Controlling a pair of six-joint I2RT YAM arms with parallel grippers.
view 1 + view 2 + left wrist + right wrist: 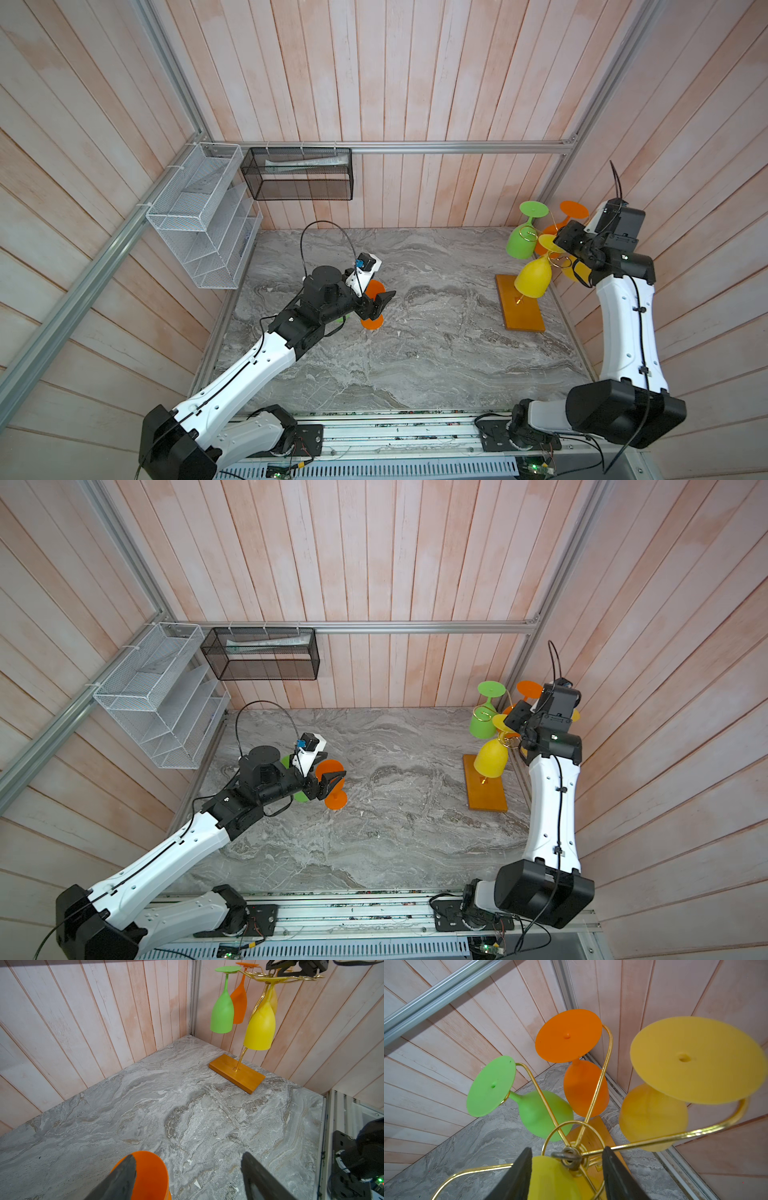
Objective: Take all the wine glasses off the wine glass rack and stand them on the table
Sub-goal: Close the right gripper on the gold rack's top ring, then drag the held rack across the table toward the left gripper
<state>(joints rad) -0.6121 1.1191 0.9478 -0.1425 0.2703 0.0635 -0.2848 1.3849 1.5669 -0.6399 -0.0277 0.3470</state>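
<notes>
Gold wire wine glass rack (523, 307) on a wooden base is carrying four glasses; an orange plastic wine glass (149, 1174) and a green one (301, 798) are sitting on the marble table (415, 353). Right gripper (568, 1149) is straddling a yellow wine glass (550, 1180) at the hub, jaws half apart, not clamping; left gripper (188, 1156) is hovering wide, empty.

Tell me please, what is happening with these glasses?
The right arm is at the top of the gold rack, its jaws either side of a hanging yellow glass. A green glass and two more hang there too. The left arm hovers, jaws open, beside an orange glass on the table.
</notes>
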